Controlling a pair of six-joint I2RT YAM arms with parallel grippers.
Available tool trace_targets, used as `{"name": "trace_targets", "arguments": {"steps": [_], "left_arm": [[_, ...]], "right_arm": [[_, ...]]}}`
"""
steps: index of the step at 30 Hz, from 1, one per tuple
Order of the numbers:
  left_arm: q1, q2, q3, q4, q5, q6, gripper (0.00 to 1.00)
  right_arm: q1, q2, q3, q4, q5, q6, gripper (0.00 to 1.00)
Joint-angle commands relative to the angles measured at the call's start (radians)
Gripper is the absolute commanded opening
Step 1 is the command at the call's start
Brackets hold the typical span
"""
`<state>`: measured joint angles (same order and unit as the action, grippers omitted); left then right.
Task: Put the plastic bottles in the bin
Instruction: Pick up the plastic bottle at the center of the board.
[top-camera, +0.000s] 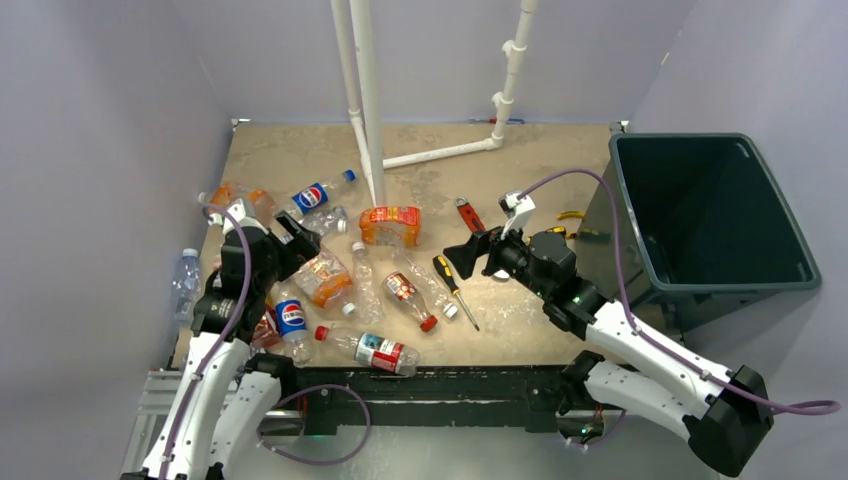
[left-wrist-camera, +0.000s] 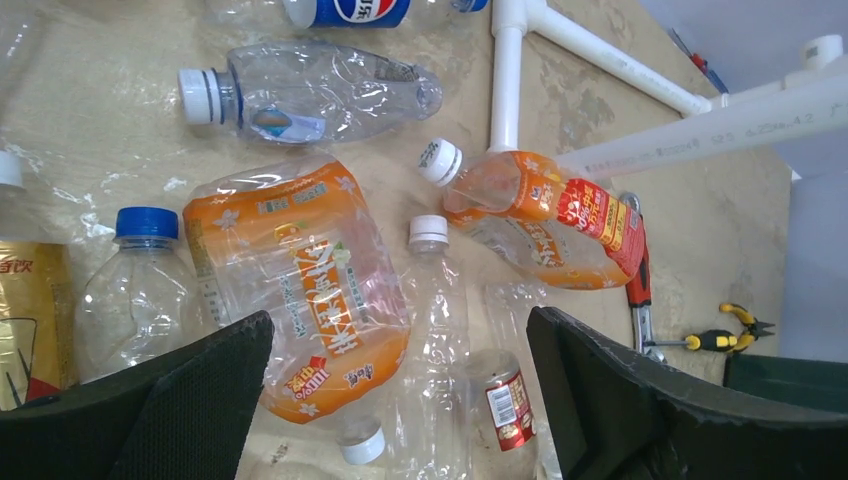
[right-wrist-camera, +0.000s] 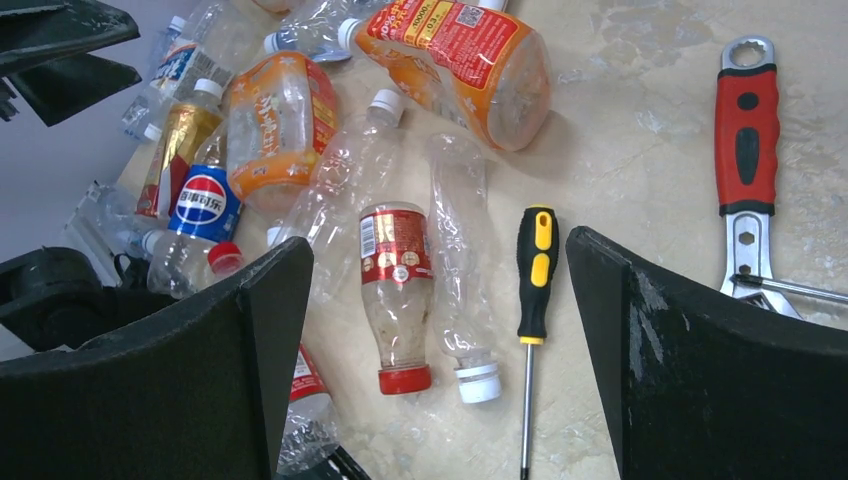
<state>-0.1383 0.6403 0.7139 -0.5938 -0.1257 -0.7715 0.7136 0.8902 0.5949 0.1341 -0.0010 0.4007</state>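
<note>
Several plastic bottles lie scattered on the left half of the table: a Pepsi bottle (top-camera: 318, 195), an orange-labelled bottle (top-camera: 390, 225), a red-labelled bottle (top-camera: 408, 296) and others. The dark green bin (top-camera: 680, 137) stands at the right, off the table's edge, and looks empty. My left gripper (top-camera: 300, 245) is open and empty above a crushed orange bottle (left-wrist-camera: 300, 280) and a clear bottle (left-wrist-camera: 440, 300). My right gripper (top-camera: 472, 255) is open and empty above the red-labelled bottle (right-wrist-camera: 395, 280) and a clear white-capped bottle (right-wrist-camera: 460, 250).
A yellow-and-black screwdriver (right-wrist-camera: 535, 270) lies beside the clear bottle. A red-handled wrench (right-wrist-camera: 748, 140) and yellow pliers (top-camera: 570, 215) lie toward the bin. White PVC pipes (top-camera: 365, 100) stand at the back centre. One bottle (top-camera: 186, 280) lies beyond the table's left edge.
</note>
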Motion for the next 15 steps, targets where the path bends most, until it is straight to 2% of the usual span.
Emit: {"name": "trace_targets", "arguments": {"steps": [1,4,7,10,15], "left_arm": [[0.003,0.003,0.012,0.036,0.092,0.071,0.99],[0.003,0.004,0.008,0.057,0.147,0.095,0.99],[0.002,-0.019,-0.007,0.083,0.171,0.102,0.99],[0.002,-0.032,-0.003,0.075,0.153,0.106,0.99],[0.002,-0.025,-0.001,0.056,0.101,0.084,0.99]], "right_arm": [[0.008,-0.002,-0.003,0.049,-0.036,-0.039,0.99],[0.026,0.031,0.024,0.023,-0.006,-0.050,0.98],[0.111,0.105,0.073,-0.020,0.111,-0.064,0.97],[0.204,0.168,0.107,-0.024,0.240,-0.062,0.97],[0.219,0.231,0.129,-0.016,0.282,-0.021,0.95]]}}
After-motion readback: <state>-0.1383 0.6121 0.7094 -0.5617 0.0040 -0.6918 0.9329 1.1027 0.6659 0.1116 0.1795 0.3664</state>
